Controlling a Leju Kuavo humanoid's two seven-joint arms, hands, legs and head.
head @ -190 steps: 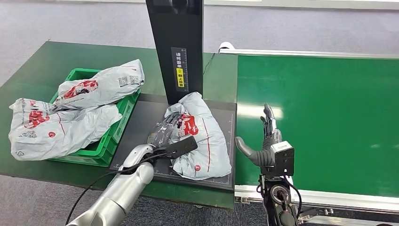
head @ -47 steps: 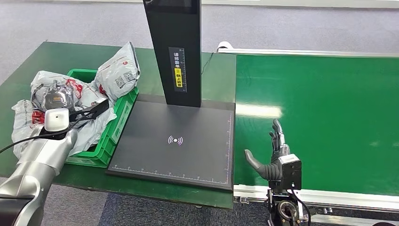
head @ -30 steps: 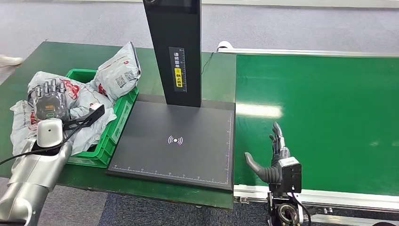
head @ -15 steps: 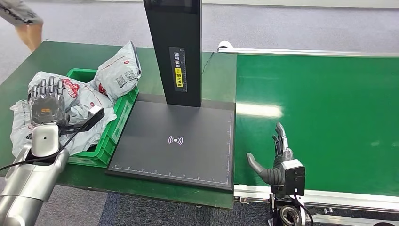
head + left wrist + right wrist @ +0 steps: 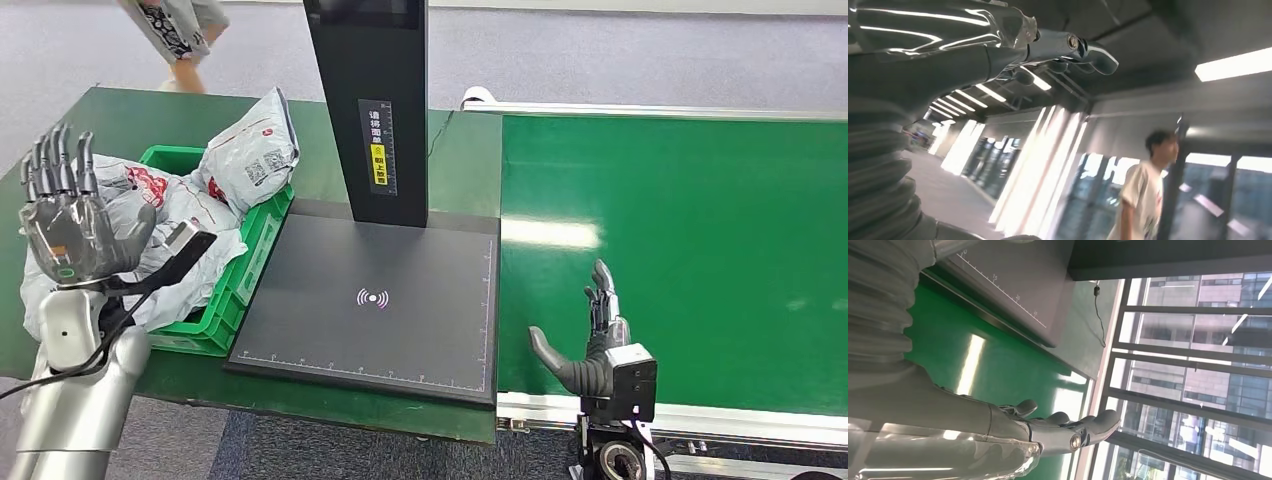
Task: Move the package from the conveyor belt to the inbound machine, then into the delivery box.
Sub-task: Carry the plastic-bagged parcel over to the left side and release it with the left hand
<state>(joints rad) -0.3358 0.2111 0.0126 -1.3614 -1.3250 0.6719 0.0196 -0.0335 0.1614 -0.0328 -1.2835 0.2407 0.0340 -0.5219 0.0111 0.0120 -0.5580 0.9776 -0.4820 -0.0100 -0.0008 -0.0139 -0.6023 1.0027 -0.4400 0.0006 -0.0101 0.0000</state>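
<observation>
Head view: the green delivery box (image 5: 258, 236) sits at about 9 o'clock from the black inbound machine (image 5: 375, 300), its long side just beside the scan pad's edge. It is heaped with grey packages (image 5: 245, 158): one stands tilted against the box's far corner, the others spill over its outer rim onto the dark green table (image 5: 120, 115). The left hand (image 5: 75, 225) is raised above the spilled bags at 9 o'clock, fingers spread and pointing up, holding nothing. The scan pad is bare, its column (image 5: 368, 100) rising at 12 o'clock. The green conveyor belt (image 5: 690, 250) fills the 3 o'clock side, its near rail running along 5 o'clock. The right hand (image 5: 595, 345) hovers over the belt's near edge, fingers extended and thumb splayed, holding nothing. A person's legs (image 5: 178, 35) pass at 11 o'clock, beyond the table.

Left wrist view: the left hand (image 5: 998, 55) has its fingers stretched out before ceiling lights, and a person (image 5: 1143, 195) stands by windows.

Right wrist view: the right hand (image 5: 1013, 432) is flat and spread above the conveyor belt (image 5: 993, 365), the inbound machine (image 5: 1013, 285) alongside the belt.
</observation>
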